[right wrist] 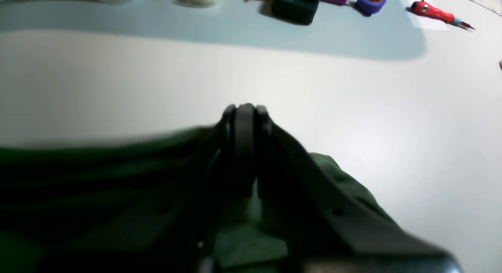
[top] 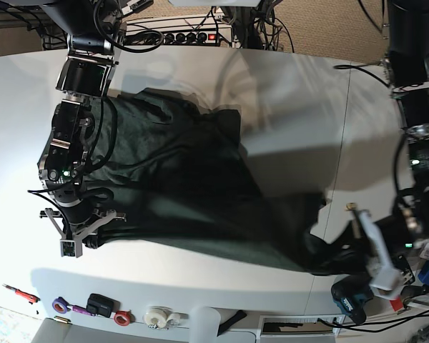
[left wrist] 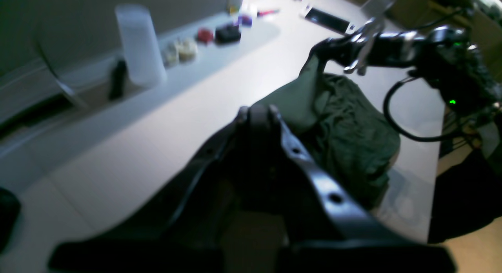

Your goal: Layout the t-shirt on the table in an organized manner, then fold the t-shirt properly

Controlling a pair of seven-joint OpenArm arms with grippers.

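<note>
My right gripper (right wrist: 245, 108) is pressed together, pinching an edge of the dark forest-green knit cotton t-shirt (top: 193, 193); left gripper (left wrist: 257, 110) likewise clamped, apparently on the opposite end of the cloth; the shirt hangs stretched between both arms above the big white smooth table (top: 286, 93), lower folds bunched and creased; I judge layout under way, not finished; flattening, sleeves and every fold remain; small coloured clutter (right wrist: 333, 0) sits along the far edge.

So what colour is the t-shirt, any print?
Plain dark green t-shirt, no print visible; base view shows it best.
</note>
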